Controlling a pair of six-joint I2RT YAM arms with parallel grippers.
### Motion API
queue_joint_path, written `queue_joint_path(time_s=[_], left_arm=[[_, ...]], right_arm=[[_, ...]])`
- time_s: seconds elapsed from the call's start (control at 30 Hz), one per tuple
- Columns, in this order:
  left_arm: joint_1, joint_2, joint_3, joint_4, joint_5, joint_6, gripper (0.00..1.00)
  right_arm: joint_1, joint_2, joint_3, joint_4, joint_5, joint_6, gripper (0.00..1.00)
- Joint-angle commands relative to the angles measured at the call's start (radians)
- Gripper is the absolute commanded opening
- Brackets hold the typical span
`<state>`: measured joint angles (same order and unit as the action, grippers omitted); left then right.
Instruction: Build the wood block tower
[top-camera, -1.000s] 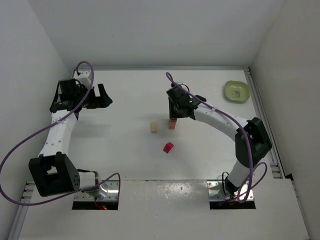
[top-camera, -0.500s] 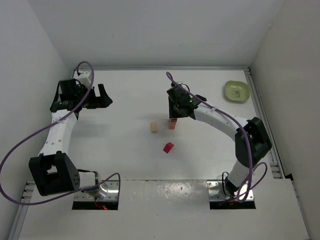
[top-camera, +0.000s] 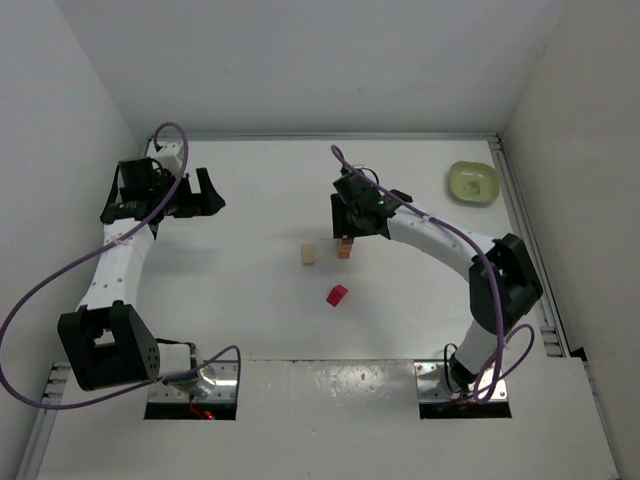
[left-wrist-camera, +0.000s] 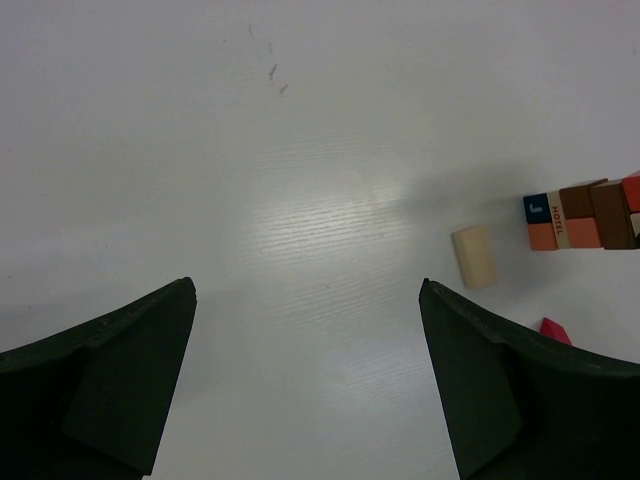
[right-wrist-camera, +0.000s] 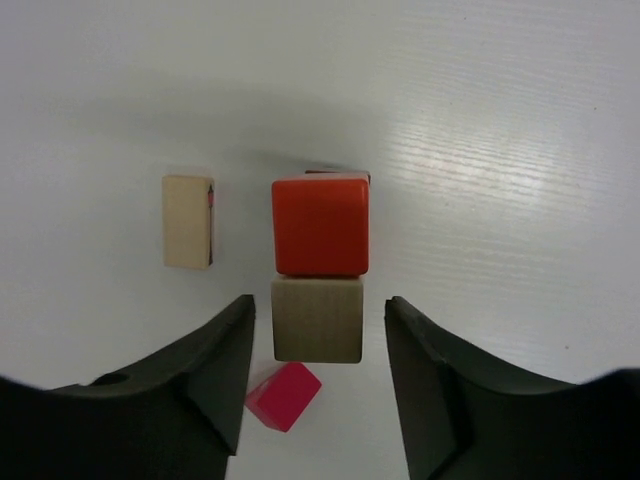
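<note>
While we look down from above, the tower (top-camera: 345, 247) stands mid-frame under the right gripper (top-camera: 347, 230), with two loose pieces lower left: one pale block (top-camera: 308, 254) and one pink block (top-camera: 337, 294).

Left wrist: the left gripper (left-wrist-camera: 310, 400) gapes, empty.

Right wrist: fingers (right-wrist-camera: 200, 385) spread, flanking the tower's top, untouched.

We judge the blocks light, rigid and easily toppled; pinch opposite flat faces.

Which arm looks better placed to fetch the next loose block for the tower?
Probably the right arm: the right gripper hangs open over the tower, with the pale block and pink block close by. The left gripper sits far off to the side.
</note>
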<state>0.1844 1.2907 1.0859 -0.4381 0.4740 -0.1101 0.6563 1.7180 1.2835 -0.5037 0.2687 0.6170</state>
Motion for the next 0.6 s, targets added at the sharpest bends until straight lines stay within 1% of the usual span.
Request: queue_joint_path(time_s=[0.0,0.03,0.07,0.13,0.23,0.27,0.33,0.37,0.4,0.47,0.57], left_arm=[[-0.008,0.005,0.040,0.022,0.011,-0.005,0.99],[-0.008,0.005,0.040,0.022,0.011,-0.005,0.99],[-0.008,0.005,0.040,0.022,0.011,-0.005,0.99],[-0.008,0.005,0.031,0.022,0.011,-0.005,0.99],[-0.008,0.005,0.031,0.022,0.011,-0.005,0.99],[-0.008,-0.004,0.031,0.022,0.011,-0.005,0.99],[-0.008,-0.014,0.031,0.032,0.011,-0.005,0.99],[-0.008,-0.014,0.031,0.032,0.011,-0.005,0.99],[-0.008,-0.025,0.022,0.042,0.020,-0.005,0.99],[-0.008,-0.034,0.022,0.042,0.020,-0.005,0.99],[-0.008,-0.045,0.022,0.052,0.031,0.006,0.99]], right_arm=[[-0.001,0.000,0.017,0.011,-0.020,-0.007,0.58],[-0.003,0.000,0.016,0.016,-0.023,-0.011,0.61],[-0.003,-0.001,0.014,0.017,-0.028,-0.016,0.71],[-0.004,-0.008,0.014,0.019,-0.042,-0.028,0.79],[-0.004,-0.014,0.011,0.030,-0.097,-0.049,0.85],[-0.003,-0.023,0.011,0.033,-0.136,-0.086,0.90],[-0.004,-0.038,-0.004,0.045,-0.195,-0.115,0.96],[-0.001,-0.064,-0.016,0.056,-0.212,-0.169,1.00],[-0.004,-0.075,-0.038,0.060,-0.265,-0.186,1.00],[-0.004,-0.124,-0.070,0.071,-0.293,-0.230,1.00],[-0.036,-0.187,-0.127,0.047,-0.331,-0.221,1.00]])
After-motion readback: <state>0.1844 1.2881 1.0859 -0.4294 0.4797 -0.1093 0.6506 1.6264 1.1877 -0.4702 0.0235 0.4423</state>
